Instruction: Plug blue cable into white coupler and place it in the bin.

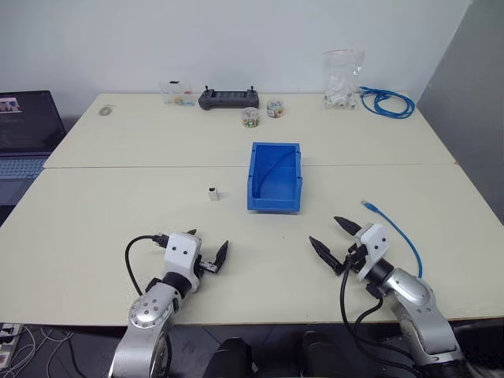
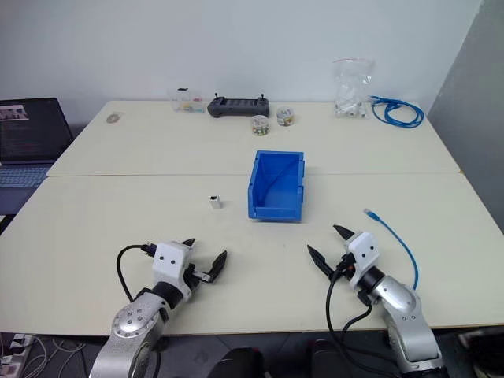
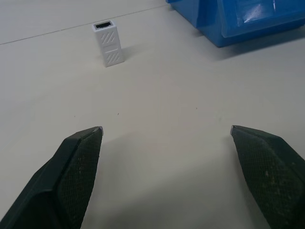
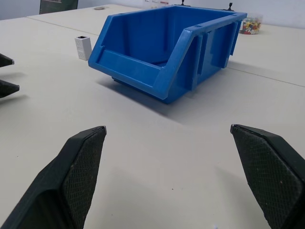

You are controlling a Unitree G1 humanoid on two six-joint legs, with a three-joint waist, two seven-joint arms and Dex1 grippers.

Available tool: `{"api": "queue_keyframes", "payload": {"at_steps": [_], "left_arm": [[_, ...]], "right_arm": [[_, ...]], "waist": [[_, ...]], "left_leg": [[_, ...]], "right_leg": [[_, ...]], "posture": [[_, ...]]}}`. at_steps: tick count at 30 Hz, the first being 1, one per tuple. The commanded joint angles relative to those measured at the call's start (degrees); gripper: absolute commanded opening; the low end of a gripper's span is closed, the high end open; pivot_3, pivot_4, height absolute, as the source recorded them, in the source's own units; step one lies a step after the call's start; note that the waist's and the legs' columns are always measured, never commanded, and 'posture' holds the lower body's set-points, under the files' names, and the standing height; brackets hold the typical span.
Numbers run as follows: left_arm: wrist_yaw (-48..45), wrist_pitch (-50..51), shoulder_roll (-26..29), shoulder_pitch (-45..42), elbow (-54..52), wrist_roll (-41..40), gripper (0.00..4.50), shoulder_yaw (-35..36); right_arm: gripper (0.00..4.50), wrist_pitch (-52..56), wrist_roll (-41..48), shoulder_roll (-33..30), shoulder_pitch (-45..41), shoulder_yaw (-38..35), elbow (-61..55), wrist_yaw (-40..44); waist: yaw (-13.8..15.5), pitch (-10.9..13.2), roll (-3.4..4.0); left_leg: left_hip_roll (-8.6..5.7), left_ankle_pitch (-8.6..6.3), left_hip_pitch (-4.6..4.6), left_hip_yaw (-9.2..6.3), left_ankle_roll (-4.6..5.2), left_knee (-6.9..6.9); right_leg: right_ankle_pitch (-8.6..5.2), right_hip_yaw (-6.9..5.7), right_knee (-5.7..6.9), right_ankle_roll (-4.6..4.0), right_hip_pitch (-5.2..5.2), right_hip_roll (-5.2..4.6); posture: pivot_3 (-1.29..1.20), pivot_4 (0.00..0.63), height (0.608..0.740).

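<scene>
The white coupler stands upright on the table, left of the blue bin, with its dark socket facing up. The bin sits mid-table, its lowered lip toward me. The blue cable lies loose on the table at the right, its clear plug end pointing toward the bin. My left gripper is open and holds nothing, near the front edge and short of the coupler. My right gripper is open and holds nothing, just left of the cable and aimed at the bin.
At the table's back edge sit a coiled blue cable bundle, a clear bag of white parts, a black controller, two small jars and a clear box. A laptop stands at the far left.
</scene>
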Motion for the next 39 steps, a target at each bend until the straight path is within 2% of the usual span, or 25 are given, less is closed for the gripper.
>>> {"api": "queue_keyframes", "payload": {"at_steps": [1, 10, 14, 17, 22, 27, 33, 36, 39], "left_arm": [[0.2, -1.3, 0.2, 0.3, -2.7, 0.8, 4.50, -0.7], [-0.6, -3.8, 0.8, 0.7, -2.8, 1.4, 4.50, -0.3], [-7.8, -5.9, 2.2, 1.2, -4.1, -6.3, 4.50, 1.7], [-11.3, -6.9, 4.0, 0.6, -4.7, -7.8, 4.50, 0.8], [-21.7, -3.7, 10.1, -5.5, -3.8, -8.9, 4.50, -5.7], [-26.4, -0.6, 11.5, -14.9, -1.3, -9.9, 4.50, -9.4], [-26.3, 2.7, 10.2, -23.6, 1.1, -7.2, 4.50, -13.2], [-28.6, 5.9, 9.6, -29.1, 1.5, -7.1, 4.50, -16.9], [-28.8, 7.1, 8.7, -32.3, 1.9, -6.4, 4.50, -19.0]], "right_arm": [[4.45, -0.6, 0.5, -0.1, -0.7, -0.3, -0.8, 0.6], [4.45, -1.0, 0.2, 0.1, -0.7, -0.1, -0.4, 0.7], [4.45, -1.3, -0.1, 0.0, -0.6, 0.1, -0.6, 0.8], [4.45, -1.8, -0.4, -0.2, -0.3, -0.1, -0.8, 0.7], [4.45, -2.5, -1.0, -0.6, 1.2, -1.0, -2.2, -0.2], [4.45, -1.3, 0.8, -2.6, 3.7, -6.3, -6.3, -2.0], [4.45, 5.8, 6.6, -6.8, 5.8, -16.3, -11.5, -3.4], [4.45, 15.8, 9.0, -14.8, 1.8, -21.0, -4.6, -0.8], [4.45, 23.4, 7.2, -21.8, -3.4, -18.7, 4.0, 2.0]], "waist": [[0.0, 0.0, 0.00], [0.0, 0.0, 0.00], [0.0, 0.0, 0.00], [0.0, 0.0, 0.00], [0.1, 0.0, 0.00], [0.5, 0.0, 0.01], [0.4, 0.0, 0.01], [0.4, 0.0, -0.01], [0.4, 0.0, -0.03]], "left_leg": [[0.00, 0.00, 0.00, 0.00, 0.00, 0.00], [0.00, 0.00, 0.00, -0.01, 0.00, 0.00], [0.00, 0.00, 0.00, -0.01, 0.00, 0.00], [0.01, 0.00, 0.00, -0.01, 0.00, 0.00], [-0.01, 0.00, -0.01, 0.00, 0.00, 0.00], [-0.05, 0.00, -0.02, 0.04, 0.00, 0.01], [-0.03, 0.00, 0.00, 0.06, 0.00, 0.00], [-0.07, 0.01, -0.01, 0.07, 0.01, 0.02], [-0.12, 0.02, 0.00, 0.20, 0.04, 0.04]], "right_leg": [[0.00, 0.00, 0.00, 0.00, 0.00, 0.00], [0.00, -0.01, -0.01, 0.00, 0.00, 0.00], [0.00, -0.01, -0.01, 0.00, 0.00, 0.00], [0.00, -0.02, -0.01, 0.00, 0.00, 0.00], [0.00, -0.01, -0.02, 0.00, 0.00, 0.00], [0.00, 0.04, -0.03, 0.00, 0.00, 0.00], [0.00, 0.07, -0.02, 0.00, 0.01, 0.01], [0.01, 0.08, 0.00, 0.02, 0.01, 0.01], [0.03, 0.15, -0.01, 0.05, 0.03, 0.03]], "posture": [[0.00, 0.150, 0.740], [0.00, 0.150, 0.740], [0.00, 0.150, 0.740], [0.00, 0.150, 0.740], [0.00, 0.150, 0.740], [0.00, 0.150, 0.740], [0.00, 0.150, 0.740], [0.00, 0.150, 0.740], [0.00, 0.150, 0.740]]}}
